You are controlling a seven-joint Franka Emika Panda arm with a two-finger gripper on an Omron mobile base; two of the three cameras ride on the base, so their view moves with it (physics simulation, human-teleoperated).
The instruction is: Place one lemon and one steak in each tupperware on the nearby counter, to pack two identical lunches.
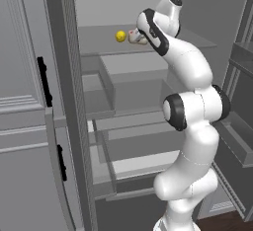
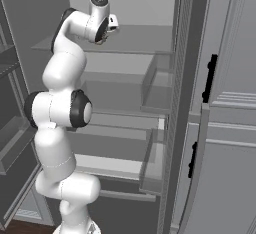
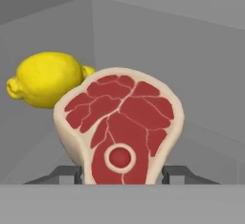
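A raw red steak (image 3: 119, 122) with a pale fat rim stands upright on the top fridge shelf (image 1: 99, 45). My gripper (image 3: 123, 173) has a fingertip against each side of its lower part, shut on it. A yellow lemon (image 3: 45, 79) lies just behind and left of the steak. From the left base view the lemon (image 1: 120, 36) sits beside the steak (image 1: 134, 36), with the hand reaching in from the right. In the right base view the hand (image 2: 111, 24) points at the shelf's back. The tupperware and the counter are out of view.
The open fridge has several grey shelves and drawers (image 1: 133, 84) below the top one. Its door with bins (image 2: 155, 83) stands to the right. Grey panelled fronts with black handles (image 1: 44, 79) flank the opening. A dark shelf unit (image 1: 242, 72) rises at the right.
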